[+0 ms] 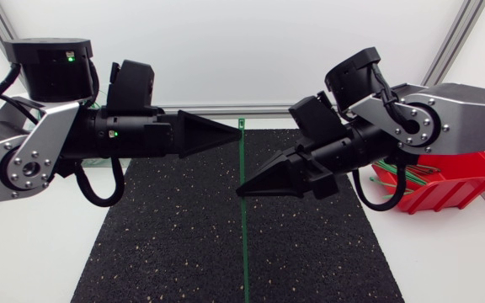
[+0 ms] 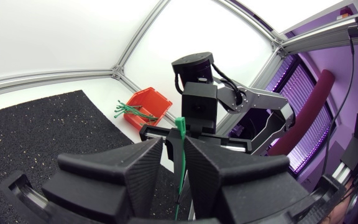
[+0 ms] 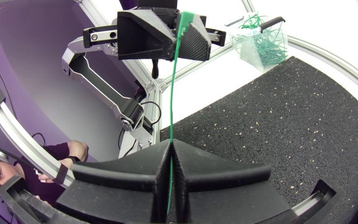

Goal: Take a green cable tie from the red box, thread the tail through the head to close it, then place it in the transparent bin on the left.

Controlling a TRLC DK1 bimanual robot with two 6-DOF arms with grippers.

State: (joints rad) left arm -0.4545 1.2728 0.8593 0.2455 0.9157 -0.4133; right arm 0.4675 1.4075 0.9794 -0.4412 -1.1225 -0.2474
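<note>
Head view: left gripper (image 1: 236,135) clamps green cable tie (image 1: 244,236) top, right gripper (image 1: 241,190) clamps lower

cable tie (image 1: 242,160): bright green, one plain thin strip
left gripper (image 1: 236,135): matte black, with a fine grainy texture on the inner finger face
right gripper (image 1: 241,190): the same matte black
left arm (image 1: 40,143): silver-grey plates, black joints and cables, a small green light glowing on top
right arm (image 1: 453,118): silver-grey plates, black joints
red box (image 1: 453,189): solid red, with green ties lying in it
transparent bin (image 3: 253,46): clear, a tangle of green showing through
mat (image 1: 167,244): black, flecked with tiny pale specks
table (image 1: 23,261): plain white
</note>
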